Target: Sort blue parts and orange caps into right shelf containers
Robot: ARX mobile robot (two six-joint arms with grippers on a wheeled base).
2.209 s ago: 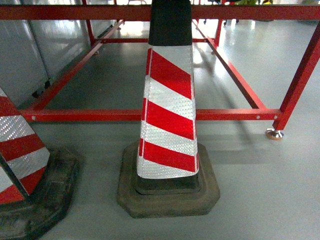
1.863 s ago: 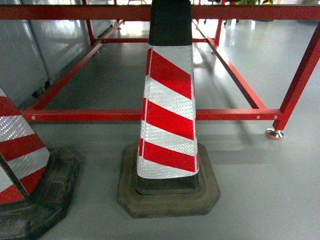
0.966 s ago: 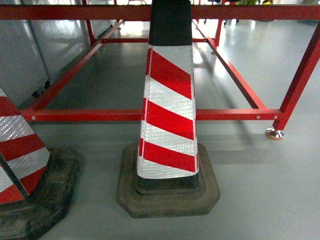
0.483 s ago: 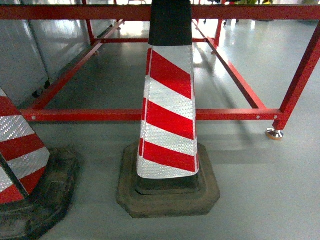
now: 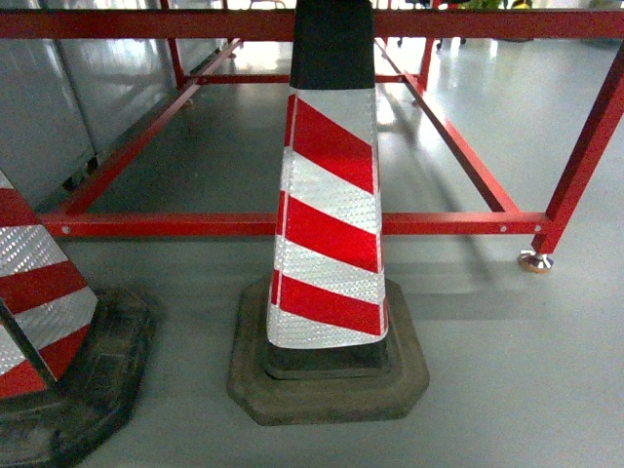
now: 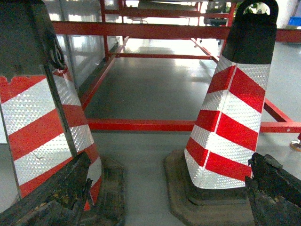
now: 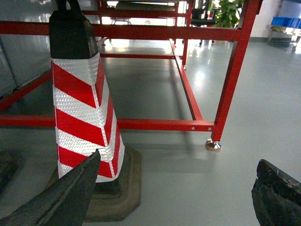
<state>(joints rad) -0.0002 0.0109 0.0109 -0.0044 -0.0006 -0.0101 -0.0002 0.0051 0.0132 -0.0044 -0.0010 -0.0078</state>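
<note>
Two striped cones [image 5: 330, 210] stand on the floor before a red frame [image 5: 292, 224]; no parts, caps or crates appear. Both end effectors, left [image 6: 164, 197] and right [image 7: 174, 197], gape wide and empty. Probably the base should first steer clear toward 3 o'clock.

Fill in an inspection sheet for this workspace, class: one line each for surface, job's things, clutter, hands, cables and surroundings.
Surface: grey floor, glossy, bare where visible.
Job's things: nothing seen; no blue parts, orange caps or crates.
Clutter: central cone, red-white striped, upright on a dark base; second cone at left, cut off.
Hands: left hand and right hand open, empty, fingers spread.
Cables: nothing seen.
Surroundings: red frame behind cones, levelling foot; grey panels left.
</note>
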